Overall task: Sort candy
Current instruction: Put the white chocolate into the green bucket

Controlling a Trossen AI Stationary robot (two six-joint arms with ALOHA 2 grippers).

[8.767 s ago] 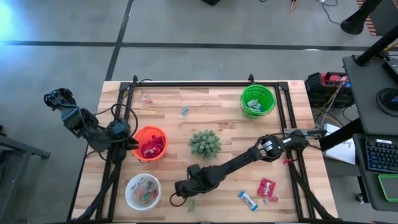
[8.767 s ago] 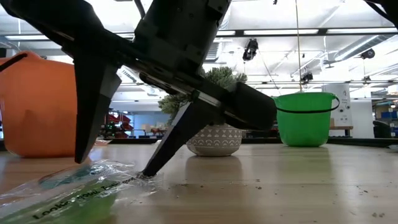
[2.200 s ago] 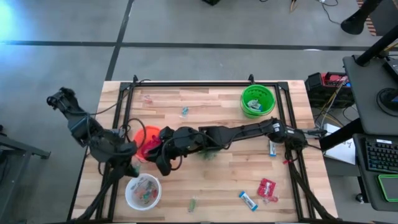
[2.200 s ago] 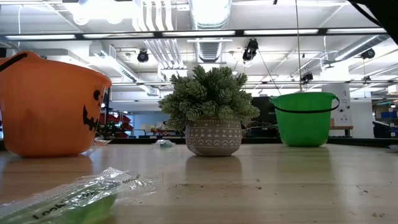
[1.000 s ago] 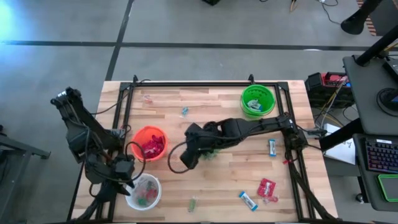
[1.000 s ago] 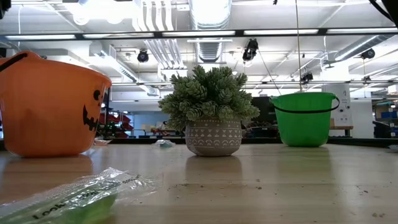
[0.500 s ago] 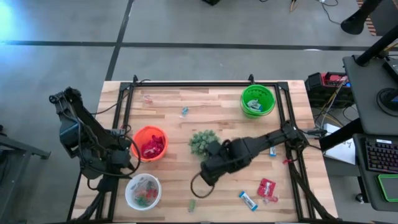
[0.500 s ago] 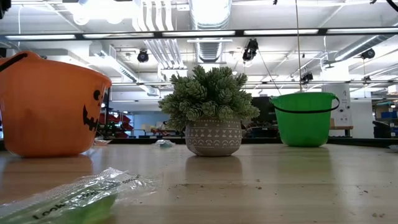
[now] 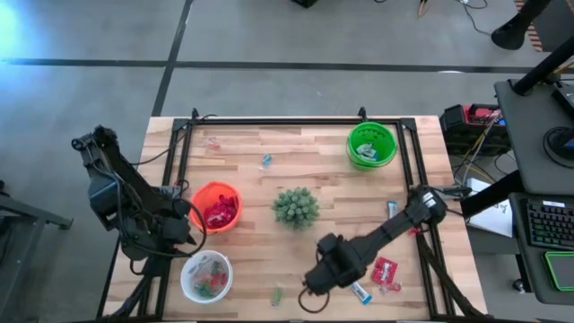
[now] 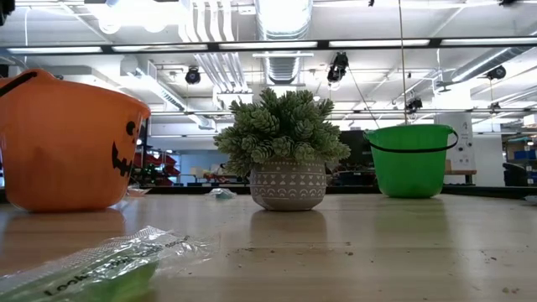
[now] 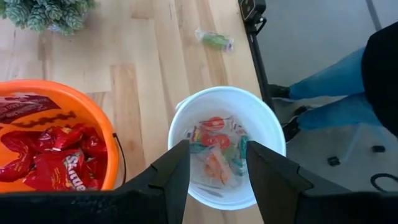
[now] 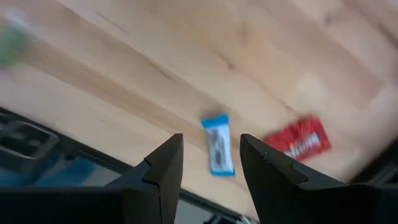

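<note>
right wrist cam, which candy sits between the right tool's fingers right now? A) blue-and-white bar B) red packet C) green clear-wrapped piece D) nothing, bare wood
A: in the right wrist view the blue-and-white bar lies on the table in the gap of the open right tool, with the red packet off to one side and not yet gripped.

From my remote seat the table (image 9: pixel 323 242) looks like matt butcher-block wood with visible grain. The orange bucket (image 9: pixel 215 206), green bucket (image 9: pixel 371 144) and white bowl (image 11: pixel 227 146) are smooth plastic. Candy wrappers (image 11: pixel 59 165) look glossy, crinkly film. My gripper fingers (image 11: pixel 171 177) are matt black.
</note>
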